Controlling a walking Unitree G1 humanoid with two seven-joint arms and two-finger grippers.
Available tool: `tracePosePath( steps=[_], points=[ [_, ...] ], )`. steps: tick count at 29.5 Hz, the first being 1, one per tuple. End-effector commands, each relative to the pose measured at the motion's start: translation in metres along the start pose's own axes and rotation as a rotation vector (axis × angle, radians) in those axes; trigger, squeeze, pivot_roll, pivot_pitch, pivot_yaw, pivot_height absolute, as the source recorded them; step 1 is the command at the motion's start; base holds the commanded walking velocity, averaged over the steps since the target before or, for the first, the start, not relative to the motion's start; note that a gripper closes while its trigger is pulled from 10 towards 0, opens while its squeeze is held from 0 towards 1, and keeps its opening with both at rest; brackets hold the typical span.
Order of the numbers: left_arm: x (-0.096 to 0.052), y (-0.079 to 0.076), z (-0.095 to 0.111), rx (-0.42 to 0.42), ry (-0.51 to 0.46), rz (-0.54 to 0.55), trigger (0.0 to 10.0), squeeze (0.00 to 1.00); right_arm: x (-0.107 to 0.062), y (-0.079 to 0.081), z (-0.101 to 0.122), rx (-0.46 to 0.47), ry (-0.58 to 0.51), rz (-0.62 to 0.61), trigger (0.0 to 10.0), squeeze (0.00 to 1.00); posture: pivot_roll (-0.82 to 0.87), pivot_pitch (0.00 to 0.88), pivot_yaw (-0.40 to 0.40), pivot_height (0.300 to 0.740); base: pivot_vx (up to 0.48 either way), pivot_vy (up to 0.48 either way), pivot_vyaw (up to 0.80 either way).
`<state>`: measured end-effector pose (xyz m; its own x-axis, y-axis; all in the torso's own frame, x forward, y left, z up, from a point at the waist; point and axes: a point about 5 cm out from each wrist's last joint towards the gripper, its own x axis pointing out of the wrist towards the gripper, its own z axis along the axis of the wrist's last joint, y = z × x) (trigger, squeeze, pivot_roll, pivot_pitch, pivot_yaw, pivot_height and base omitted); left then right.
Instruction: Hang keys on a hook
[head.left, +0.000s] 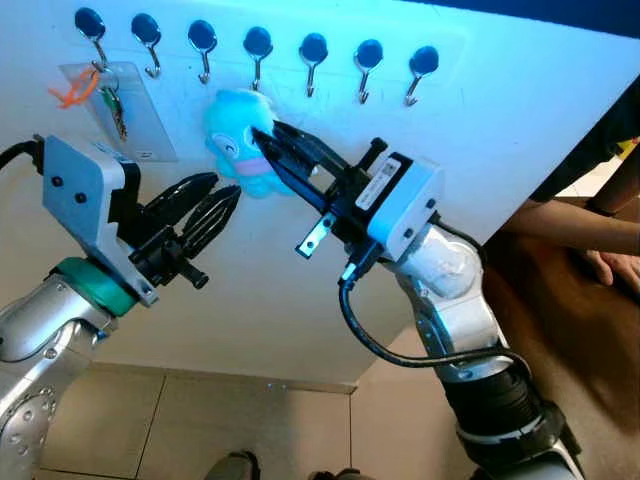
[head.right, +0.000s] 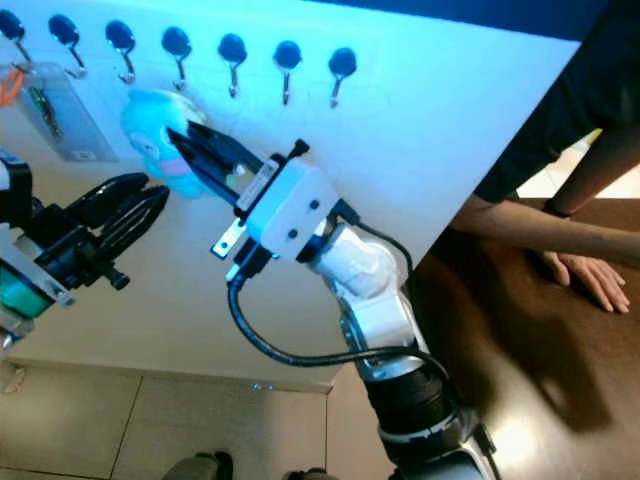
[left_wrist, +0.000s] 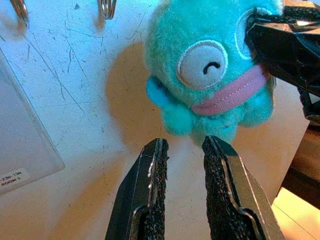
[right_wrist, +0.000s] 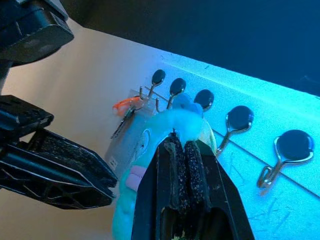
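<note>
My right claw (head.left: 268, 146) is clamped narrow on a turquoise plush keychain (head.left: 238, 140), holding it flat against the white wall (head.left: 520, 110) just below the row of black-capped hooks (head.left: 257, 45), under the fourth hook from my left. I cannot tell whether its ring is on a hook. My left claw (head.left: 215, 200) sits just beside and below the plush, its fingers (left_wrist: 150, 200) only slightly parted and gripping nothing. On the leftmost hook (head.left: 91, 27) hangs a clear card sleeve (head.left: 125, 110) with an orange tag (head.left: 75, 90). A person's hand (head.right: 590, 275) rests on the dark counter (head.right: 500, 330) to my right.
</note>
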<state>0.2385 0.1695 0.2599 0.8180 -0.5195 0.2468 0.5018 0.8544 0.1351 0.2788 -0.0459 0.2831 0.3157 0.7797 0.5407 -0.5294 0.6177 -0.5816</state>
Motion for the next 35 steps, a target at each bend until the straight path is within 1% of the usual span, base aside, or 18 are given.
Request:
tracePosePath(
  steps=[1,4,5,12,14,18,21,22,24,25,28,32,34,35],
  points=[
    [0.0,0.0,-0.001,0.005,0.01,-0.007,10.0,0.0,-0.001,-0.003,0.002,-0.014,-0.007,-0.028,10.0,0.0,0.12,0.044,0.032,0.74,0.0,0.0,0.0],
    [0.0,0.0,-0.001,0.005,0.009,-0.008,10.0,0.0,-0.001,-0.005,0.0,-0.007,0.003,-0.044,10.0,0.0,0.12,0.044,0.032,0.74,0.0,0.0,0.0],
    [0.0,0.0,-0.001,0.006,0.009,-0.009,10.0,0.0,0.002,-0.006,-0.003,0.004,0.01,-0.057,10.0,0.0,0.13,0.045,0.034,0.74,0.0,0.0,0.0],
    [-0.001,-0.001,0.0,0.006,0.008,-0.008,10.0,0.0,0.009,-0.005,-0.005,0.027,0.01,-0.049,10.0,0.0,0.13,0.049,0.031,0.74,0.0,0.0,0.0],
    [-0.001,-0.001,0.0,0.004,0.008,-0.007,10.0,0.0,0.015,-0.001,-0.01,0.068,0.037,-0.018,10.0,0.0,0.13,0.053,0.029,0.74,0.0,0.0,0.0],
    [-0.001,-0.001,0.0,0.003,0.008,-0.007,10.0,0.0,0.017,0.0,-0.011,0.08,0.043,-0.011,10.0,0.0,0.13,0.055,0.028,0.74,0.0,0.0,0.0],
    [-0.001,-0.002,-0.001,0.0,0.009,-0.006,10.0,0.0,0.022,0.001,-0.012,0.104,0.048,-0.01,10.0,0.0,0.13,0.059,0.025,0.74,0.0,0.0,0.0],
    [-0.001,-0.002,-0.001,-0.001,0.009,-0.005,10.0,0.0,0.024,0.001,-0.014,0.128,0.068,-0.011,10.0,0.0,0.13,0.059,0.025,0.74,0.0,0.0,0.0],
    [-0.001,-0.002,-0.001,-0.001,0.009,-0.005,10.0,0.0,0.024,0.001,-0.014,0.128,0.068,-0.011,10.0,0.0,0.13,0.059,0.025,0.74,0.0,0.0,0.0],
    [-0.001,-0.003,-0.001,-0.004,0.01,-0.005,10.0,0.0,0.028,0.001,-0.018,0.161,0.095,-0.013,10.0,0.0,0.13,0.063,0.023,0.74,0.0,0.0,0.0],
    [-0.002,-0.003,-0.001,-0.004,0.01,-0.005,10.0,0.0,0.029,0.0,-0.019,0.173,0.099,-0.016,10.0,0.0,0.13,0.063,0.023,0.74,0.0,0.0,0.0],
    [-0.001,-0.004,-0.002,-0.009,0.01,-0.005,10.0,0.0,0.033,-0.004,-0.015,0.152,0.074,-0.039,10.0,0.0,0.13,0.066,0.02,0.74,0.0,0.0,0.0],
    [-0.002,-0.004,-0.002,-0.01,0.011,-0.004,10.0,0.0,0.034,-0.005,-0.008,0.088,0.028,-0.03,10.0,0.0,0.13,0.068,0.019,0.74,0.0,0.0,0.0],
    [-0.002,-0.004,-0.003,-0.011,0.011,-0.004,10.0,0.0,0.034,-0.005,-0.006,0.07,0.015,-0.028,10.0,0.0,0.13,0.068,0.019,0.74,0.0,0.0,0.0]
  ],
)
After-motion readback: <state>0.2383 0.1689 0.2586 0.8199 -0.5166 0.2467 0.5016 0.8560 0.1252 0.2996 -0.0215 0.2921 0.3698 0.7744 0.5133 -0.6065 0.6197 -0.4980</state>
